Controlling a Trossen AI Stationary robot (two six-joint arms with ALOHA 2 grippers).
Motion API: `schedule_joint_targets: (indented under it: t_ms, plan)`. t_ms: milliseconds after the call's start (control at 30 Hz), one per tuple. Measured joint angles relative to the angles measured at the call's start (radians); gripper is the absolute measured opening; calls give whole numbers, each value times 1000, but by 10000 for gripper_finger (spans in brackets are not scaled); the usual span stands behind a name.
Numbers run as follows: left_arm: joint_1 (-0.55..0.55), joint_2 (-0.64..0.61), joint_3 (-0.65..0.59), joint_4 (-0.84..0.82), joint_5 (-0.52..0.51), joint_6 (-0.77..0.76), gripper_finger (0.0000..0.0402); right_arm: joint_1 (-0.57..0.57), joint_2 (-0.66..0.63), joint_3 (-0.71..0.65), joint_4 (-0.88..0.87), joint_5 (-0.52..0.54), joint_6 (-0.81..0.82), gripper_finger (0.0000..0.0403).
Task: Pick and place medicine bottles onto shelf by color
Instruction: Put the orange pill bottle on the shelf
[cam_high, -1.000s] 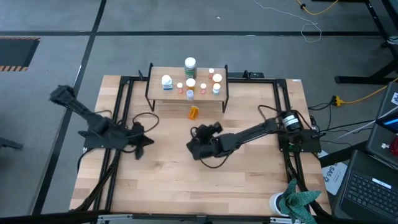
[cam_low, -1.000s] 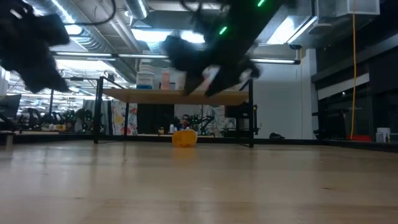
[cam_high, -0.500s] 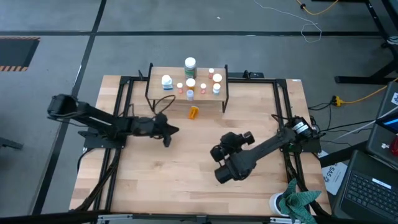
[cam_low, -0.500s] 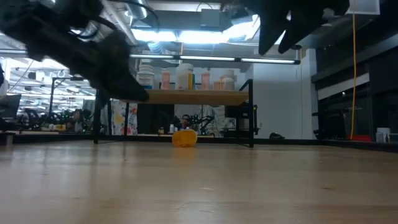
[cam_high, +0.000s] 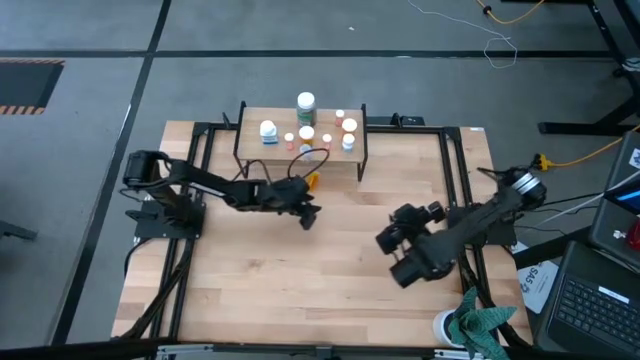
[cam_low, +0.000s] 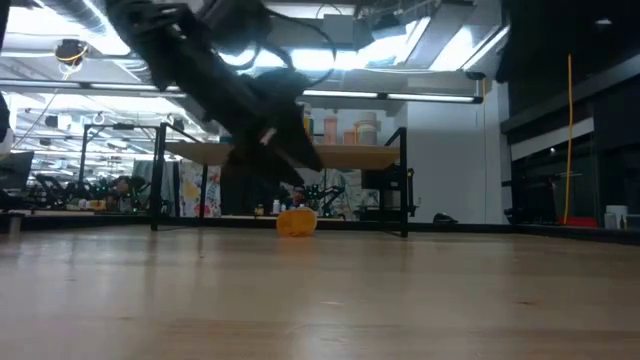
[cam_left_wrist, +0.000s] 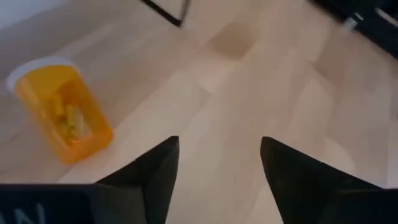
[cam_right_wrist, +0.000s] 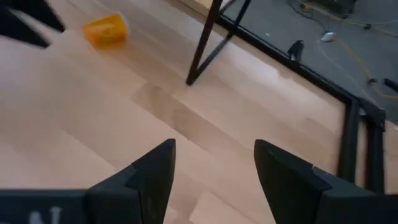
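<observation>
— Orange plastic, with a white cap: the last medicine bottle (cam_left_wrist: 62, 112) lies on its side on the worktop (cam_high: 300, 290), just in front of the shelf (cam_high: 352, 150). How do we expect it to handle?

— Light and stiff, we judge, with smooth round walls that could roll or slip away if nudged. We would take it across the body, fingers on either side of the cylinder, not on the cap.

— And our left end effector (cam_left_wrist: 214, 168)?

— We see it from the left wrist with its two fingers apart and nothing between them, hanging near the bottle but not touching it. The bottle sits off to one side of the gap, so we would need to line up first.

— What stands around it?

— On the shelf we count several white-capped bottles (cam_high: 306, 102), orange ones near the middle and pale ones at the sides. A black wire leg (cam_right_wrist: 205, 43) of the shelf stands close to the bottle, and a looping cable crosses near the arm; both could catch us.

— The right end effector (cam_right_wrist: 211, 174)?

— Well apart, over the worktop's right side, fingers parted and empty. A cup with teal cloth (cam_high: 478, 325) sits at the near right corner, out of the way.
</observation>
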Motion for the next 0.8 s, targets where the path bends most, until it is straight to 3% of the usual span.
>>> schedule_joint_targets:
  t_ms: [167, 267, 367, 533, 600, 800]
  plan:
    - [-46, 11, 84, -112, -26, -123, 226, 50, -109, -146, 10, -33, 75, 220]
    - [-122, -11, 121, -162, -111, -151, 221, 79, -142, -229, 18, -92, 146, 220]
    - [-218, -45, 177, -270, -279, -154, 219, 111, -154, -303, 44, -151, 247, 220]
    - [-366, -29, 215, -446, -700, -150, 218, 164, -151, -365, 167, -155, 368, 220]
    - [-392, 0, 203, -456, -781, -154, 218, 174, -151, -368, 182, -142, 370, 220]
    - [-352, 140, 191, -447, -640, -237, 218, 175, -152, -355, 153, -88, 359, 220]
